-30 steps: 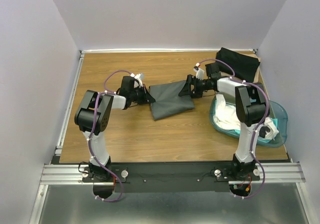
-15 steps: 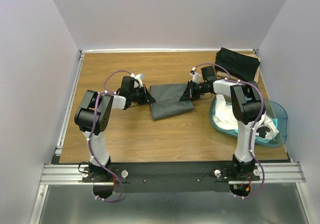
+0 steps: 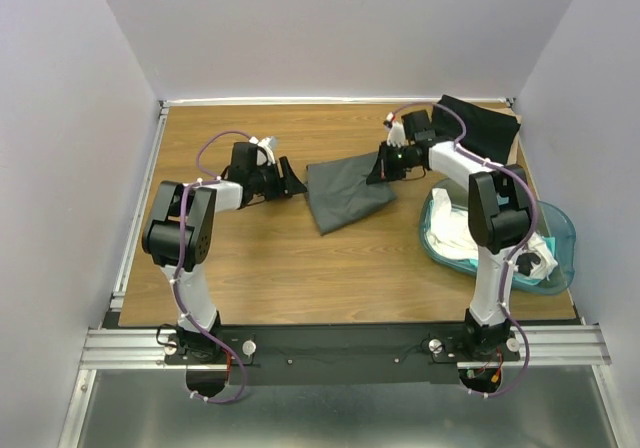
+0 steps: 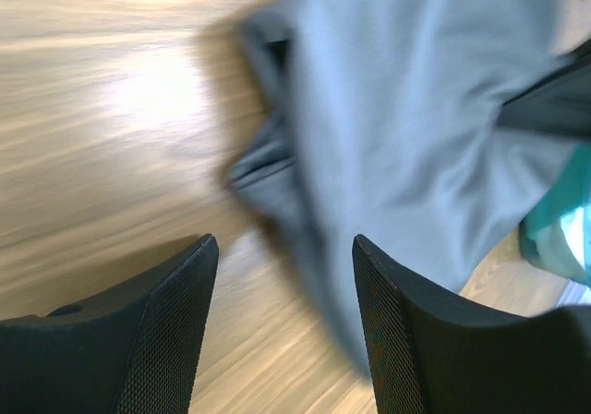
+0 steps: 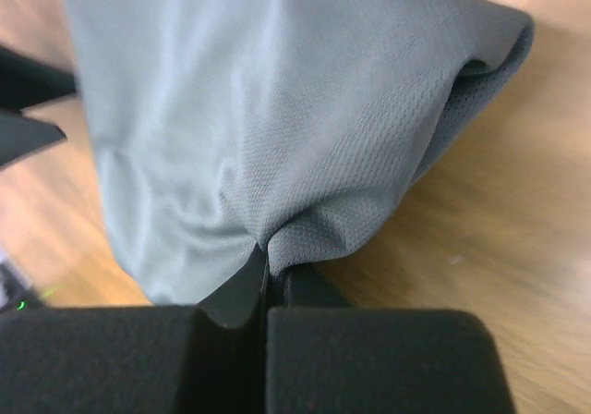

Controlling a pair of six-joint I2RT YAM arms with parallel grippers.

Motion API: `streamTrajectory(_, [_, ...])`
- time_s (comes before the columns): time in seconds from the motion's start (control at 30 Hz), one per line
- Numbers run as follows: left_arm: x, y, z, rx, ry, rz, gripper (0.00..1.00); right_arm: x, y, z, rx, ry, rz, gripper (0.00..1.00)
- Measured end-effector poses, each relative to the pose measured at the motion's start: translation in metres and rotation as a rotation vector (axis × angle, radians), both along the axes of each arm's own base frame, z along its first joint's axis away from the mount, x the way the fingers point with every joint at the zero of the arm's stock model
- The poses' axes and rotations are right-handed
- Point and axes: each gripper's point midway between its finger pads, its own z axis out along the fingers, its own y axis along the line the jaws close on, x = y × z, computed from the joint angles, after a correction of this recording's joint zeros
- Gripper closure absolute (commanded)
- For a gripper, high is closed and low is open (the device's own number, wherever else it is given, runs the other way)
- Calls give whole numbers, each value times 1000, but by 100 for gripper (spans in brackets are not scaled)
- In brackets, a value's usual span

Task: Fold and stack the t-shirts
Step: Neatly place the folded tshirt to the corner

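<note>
A folded dark grey t-shirt (image 3: 347, 188) lies mid-table, skewed toward the right. My right gripper (image 3: 381, 165) is shut on its right edge; in the right wrist view the grey t-shirt (image 5: 277, 118) bunches into the closed jaws of the right gripper (image 5: 266, 264). My left gripper (image 3: 293, 180) stands open just left of the shirt, touching nothing; the left wrist view shows the grey t-shirt (image 4: 416, 127) ahead of the open left gripper (image 4: 284, 248). A black t-shirt (image 3: 476, 123) lies folded at the back right. White t-shirts (image 3: 455, 230) sit in the tub.
A translucent teal tub (image 3: 558, 230) stands at the right edge beside the right arm, and a corner of the teal tub (image 4: 565, 238) shows in the left wrist view. Bare wooden table (image 3: 270, 268) stretches in front of the shirt. Grey walls close in on three sides.
My left gripper let go of the grey t-shirt's left edge and drew back left. My right gripper shut on the right edge and pulled it back-right, skewing the shirt.
</note>
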Motion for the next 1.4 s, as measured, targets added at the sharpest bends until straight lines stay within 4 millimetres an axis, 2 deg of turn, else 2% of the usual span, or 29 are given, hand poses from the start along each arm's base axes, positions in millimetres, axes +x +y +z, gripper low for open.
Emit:
streamTrajectory(0.13, [3, 19, 0, 22, 8, 32, 31, 33, -12, 32, -103, -105, -30, 100])
streamTrajectory(0.27, [5, 30, -1, 34, 5, 49, 32, 65, -29, 68, -211, -231, -61, 100])
streamTrajectory(0.43, [-1, 33, -2, 44, 4, 47, 32, 94, -57, 88, -325, -300, -101, 100])
streamTrajectory(0.57, [-6, 34, -2, 48, 3, 44, 32, 124, -84, 99, -397, -348, -141, 100])
streamTrajectory(0.77, [-10, 36, -3, 59, 5, 42, 32, 158, -119, 118, -464, -409, -194, 100])
streamTrajectory(0.93, [-15, 37, -4, 64, 8, 42, 32, 175, -144, 138, -485, -459, -238, 100])
streamTrajectory(1.07, [-19, 38, -4, 64, 8, 42, 32, 187, -160, 166, -490, -526, -275, 99])
streamTrajectory(1.3, [-19, 38, -4, 64, 5, 43, 32, 196, -183, 209, -478, -613, -344, 99])
streamTrajectory(1.4, [-19, 38, -4, 64, 4, 43, 32, 197, -190, 211, -474, -611, -365, 100])
